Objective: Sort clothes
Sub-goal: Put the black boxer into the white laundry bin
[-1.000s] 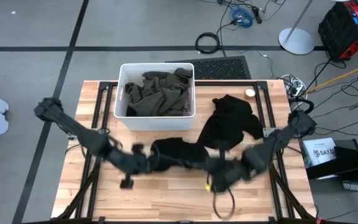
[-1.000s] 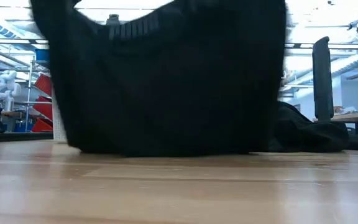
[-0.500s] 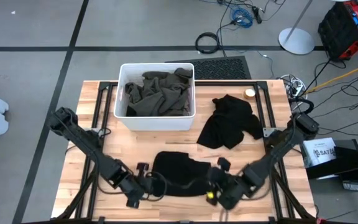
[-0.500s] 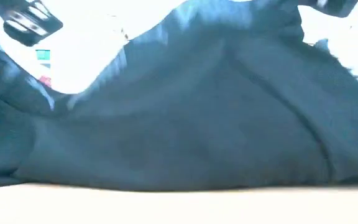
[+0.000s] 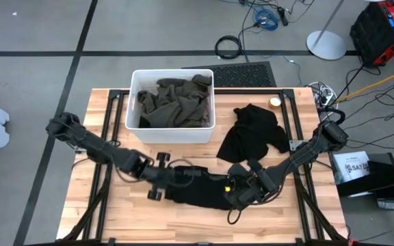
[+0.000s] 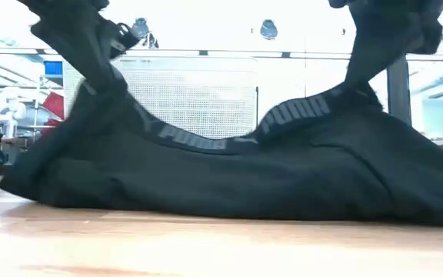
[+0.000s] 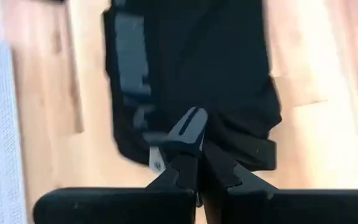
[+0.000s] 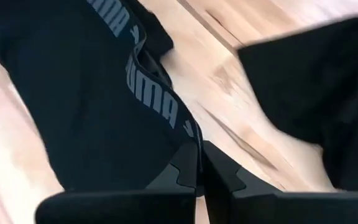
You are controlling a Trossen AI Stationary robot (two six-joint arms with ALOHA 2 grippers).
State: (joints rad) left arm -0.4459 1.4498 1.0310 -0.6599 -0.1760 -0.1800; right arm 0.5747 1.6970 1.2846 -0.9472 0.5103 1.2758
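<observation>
On the worktop (image 5: 81,212), in front of the white bin (image 5: 172,130):
High view: black garment (image 5: 197,191) lies between left end effector (image 5: 161,183) and right end effector (image 5: 237,190); a second black garment (image 5: 252,133) sits beside the bin.
Bin contents: olive garment (image 5: 173,102), crumpled.
Low view: waistband (image 6: 206,142) pulled up at both ends, sagging mid-span.
Wrist views: each end effector clenched on the waistband.
Handling: soft, light, limp; the banded edge likely grips best.
</observation>
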